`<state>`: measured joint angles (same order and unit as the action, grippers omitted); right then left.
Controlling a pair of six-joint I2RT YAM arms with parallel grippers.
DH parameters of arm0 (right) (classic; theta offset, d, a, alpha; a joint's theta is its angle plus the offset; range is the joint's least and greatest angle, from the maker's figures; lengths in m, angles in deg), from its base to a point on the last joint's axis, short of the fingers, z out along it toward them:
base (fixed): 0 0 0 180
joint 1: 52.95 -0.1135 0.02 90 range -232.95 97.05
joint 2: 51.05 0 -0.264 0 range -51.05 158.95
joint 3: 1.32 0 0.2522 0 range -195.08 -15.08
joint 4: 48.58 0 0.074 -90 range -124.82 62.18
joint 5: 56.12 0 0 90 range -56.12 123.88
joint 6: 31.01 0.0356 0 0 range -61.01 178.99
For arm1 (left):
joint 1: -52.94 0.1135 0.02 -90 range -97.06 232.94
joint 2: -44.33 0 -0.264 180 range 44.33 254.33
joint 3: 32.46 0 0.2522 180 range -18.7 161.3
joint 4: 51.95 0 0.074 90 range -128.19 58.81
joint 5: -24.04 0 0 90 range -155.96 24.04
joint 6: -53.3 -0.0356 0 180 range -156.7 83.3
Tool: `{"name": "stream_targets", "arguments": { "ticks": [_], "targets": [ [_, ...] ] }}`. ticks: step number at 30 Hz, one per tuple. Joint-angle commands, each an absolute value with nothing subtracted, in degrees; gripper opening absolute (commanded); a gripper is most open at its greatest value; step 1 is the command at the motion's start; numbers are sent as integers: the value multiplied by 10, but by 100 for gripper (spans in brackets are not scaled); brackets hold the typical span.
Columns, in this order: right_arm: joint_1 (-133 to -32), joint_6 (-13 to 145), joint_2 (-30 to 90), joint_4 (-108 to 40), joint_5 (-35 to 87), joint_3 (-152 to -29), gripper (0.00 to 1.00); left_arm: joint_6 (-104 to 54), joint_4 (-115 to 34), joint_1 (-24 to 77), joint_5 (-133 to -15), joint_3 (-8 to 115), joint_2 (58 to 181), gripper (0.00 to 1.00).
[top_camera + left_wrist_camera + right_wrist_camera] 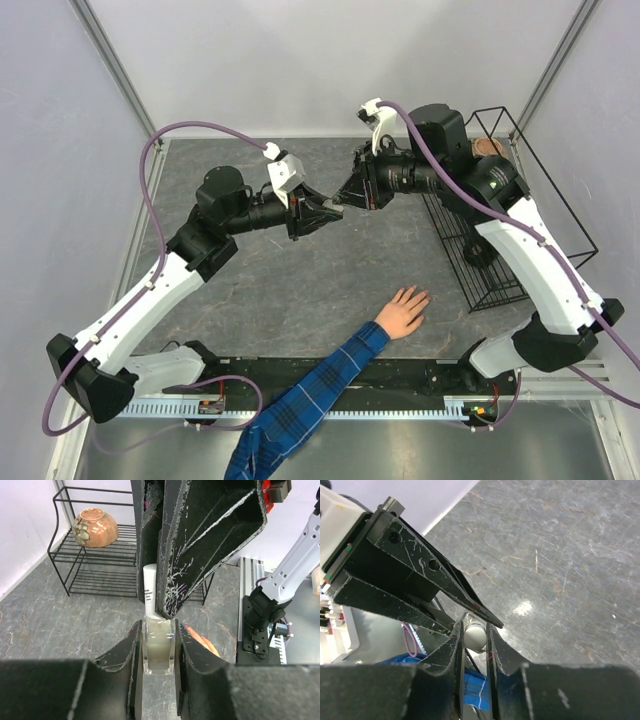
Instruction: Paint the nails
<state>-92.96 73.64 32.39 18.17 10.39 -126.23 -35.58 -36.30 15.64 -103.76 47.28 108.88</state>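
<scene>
A light-skinned hand (405, 310) with a blue plaid sleeve (310, 395) lies flat on the grey table; its nails are too small to make out. Above the table's middle the two grippers meet tip to tip. My left gripper (333, 212) (159, 630) is shut on a small clear nail polish bottle (159, 652) holding pale liquid. The bottle's white cap (149, 590) (475, 636) sticks out toward my right gripper (349, 196) (476, 628), which is shut on it. In the right wrist view the sleeve (476, 690) shows below the jaws.
A black wire rack (500, 200) (100, 575) stands at the table's right, with a brown flowered bowl (95, 527) (487, 147) on its shelf. The arm bases and a black rail (340, 375) run along the near edge. White walls enclose the table.
</scene>
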Motion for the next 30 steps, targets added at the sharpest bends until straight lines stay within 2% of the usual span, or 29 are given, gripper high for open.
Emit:
{"name": "stream_targets", "arguments": {
  "ticks": [1, 2, 4, 5, 7, 11, 14, 21, 22, 25, 30],
  "targets": [
    [-943, 730, 354, 234, 129, -1312, 20, -373, -423, 157, -1059, 500, 1098, 2],
    [-943, 740, 355, 240, 137, -1317, 32, -372, -426, 157, -1060, 501, 1101, 2],
    [-943, 748, 357, 243, 151, -1332, 41, -372, -432, 157, -1065, 501, 1107, 2],
    [-942, 752, 358, 249, 158, -1337, 51, -373, -435, 157, -1065, 500, 1109, 2],
    [-942, 759, 364, 263, 183, -1362, 58, -373, -440, 157, -1068, 498, 1112, 2],
    [-941, 761, 366, 290, 212, -1396, 79, -357, -438, 157, -1072, 495, 1110, 2],
    [-940, 745, 358, 299, 221, -1414, 87, -355, -434, 157, -1073, 490, 1101, 2],
    [-940, 636, 309, 258, 100, -1358, 86, -273, -443, 159, -1127, 478, 1087, 2],
    [-939, 633, 308, 255, 92, -1361, 85, -256, -453, 160, -1138, 477, 1086, 2],
    [-935, 644, 302, 230, 65, -1362, 69, -182, -499, 163, -1173, 461, 1079, 2],
    [-929, 681, 294, 181, -21, -1325, 65, -144, -532, 167, -1208, 446, 1072, 2]
  ]
}}
